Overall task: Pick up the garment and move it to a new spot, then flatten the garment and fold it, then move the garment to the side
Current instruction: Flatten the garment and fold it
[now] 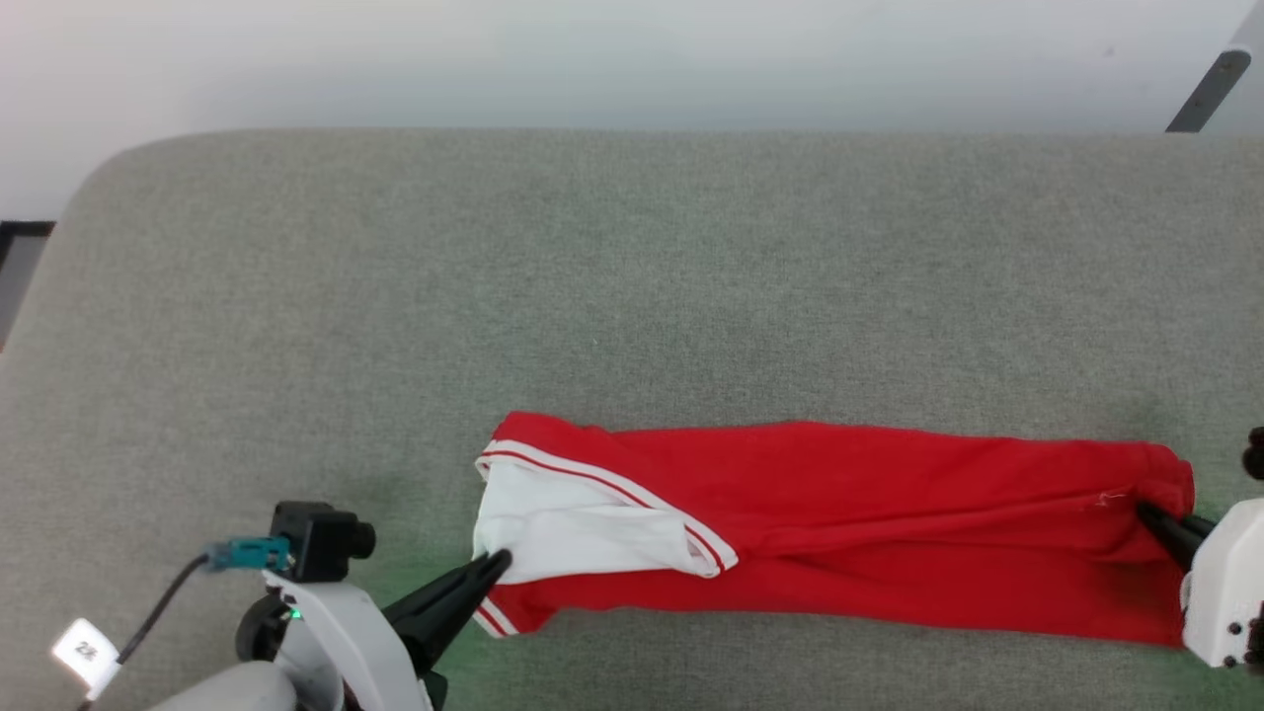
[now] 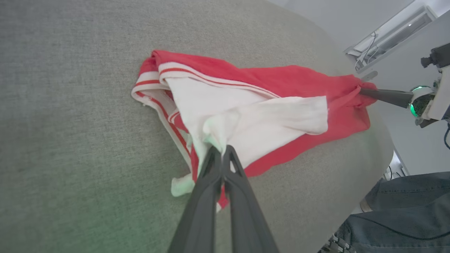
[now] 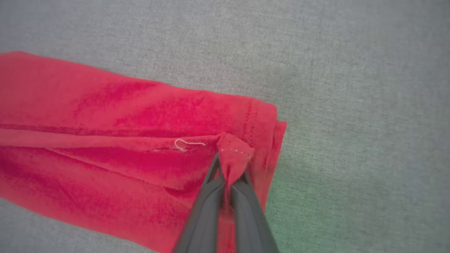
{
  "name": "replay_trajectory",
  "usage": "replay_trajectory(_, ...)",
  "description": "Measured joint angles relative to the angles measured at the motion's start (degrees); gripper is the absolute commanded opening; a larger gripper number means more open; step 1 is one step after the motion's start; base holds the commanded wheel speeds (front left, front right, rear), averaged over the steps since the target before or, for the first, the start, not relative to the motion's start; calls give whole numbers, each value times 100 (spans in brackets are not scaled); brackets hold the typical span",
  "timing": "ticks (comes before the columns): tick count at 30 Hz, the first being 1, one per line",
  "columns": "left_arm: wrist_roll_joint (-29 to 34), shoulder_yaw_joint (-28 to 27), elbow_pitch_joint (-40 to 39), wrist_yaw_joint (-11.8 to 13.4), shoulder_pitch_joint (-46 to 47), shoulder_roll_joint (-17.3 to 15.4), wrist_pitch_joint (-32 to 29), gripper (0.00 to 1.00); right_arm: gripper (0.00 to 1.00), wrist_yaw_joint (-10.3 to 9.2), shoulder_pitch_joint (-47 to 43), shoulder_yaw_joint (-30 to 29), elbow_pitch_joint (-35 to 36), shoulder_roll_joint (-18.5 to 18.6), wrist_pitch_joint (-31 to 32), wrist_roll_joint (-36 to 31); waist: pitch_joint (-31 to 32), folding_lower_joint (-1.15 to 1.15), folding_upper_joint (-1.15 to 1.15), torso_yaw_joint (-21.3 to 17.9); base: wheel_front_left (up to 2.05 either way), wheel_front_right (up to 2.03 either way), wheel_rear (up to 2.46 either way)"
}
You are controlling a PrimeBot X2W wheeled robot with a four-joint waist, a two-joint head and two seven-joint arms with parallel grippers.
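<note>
— Where is the garment?

— The garment (image 1: 889, 513) lies flat on the grey surface (image 1: 592, 276), folded into a long red band that stretches from one of my tools to the other.

— What is your left tool doing?

— My left tool (image 1: 499, 563) is clenched on the white sleeve (image 1: 583, 528). The cloth bunches right at its tips, and the red-and-white striped trim (image 1: 592, 474) runs just beyond them.

— And the right one?

— My right tool (image 1: 1145, 512) is clamped on a small pinch of the red hem (image 3: 233, 149) at the opposite end. In its wrist view a loose pale thread (image 3: 188, 144) lies on the cloth just left of the tips.

— Anything past the cloth?

— In my left wrist view, off to the right of the fingers and past the surface's rim, is a person's leg (image 2: 404, 211) in blue jeans.
</note>
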State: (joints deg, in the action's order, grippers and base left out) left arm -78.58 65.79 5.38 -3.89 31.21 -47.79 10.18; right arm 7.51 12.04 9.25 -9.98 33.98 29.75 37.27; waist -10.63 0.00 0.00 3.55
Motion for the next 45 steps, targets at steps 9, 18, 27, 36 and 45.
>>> replay_trajectory(9,179,-5,899,-227,-2,489,294,16,35,0,73,30,-245,-298,-220,-221,-189,0,0,-120,0,0,0)
replay_trajectory(18,231,-489,992,-319,-246,682,471,100,100,0,-19,-230,48,-275,-175,-42,62,0,0,-122,0,0,0)
replay_trajectory(27,804,-1835,983,-321,-1060,1236,493,100,100,0,-581,-1050,-8,-188,233,247,289,0,0,286,0,0,0)
replay_trajectory(36,2033,-3338,1184,-324,-1966,1756,490,100,100,0,-839,-1613,-589,-220,605,409,466,0,0,844,0,0,0)
replay_trajectory(45,4022,-4922,871,-242,-2375,2291,492,100,100,-1,-588,-1782,-1135,-414,1426,439,591,0,0,1127,0,0,0)
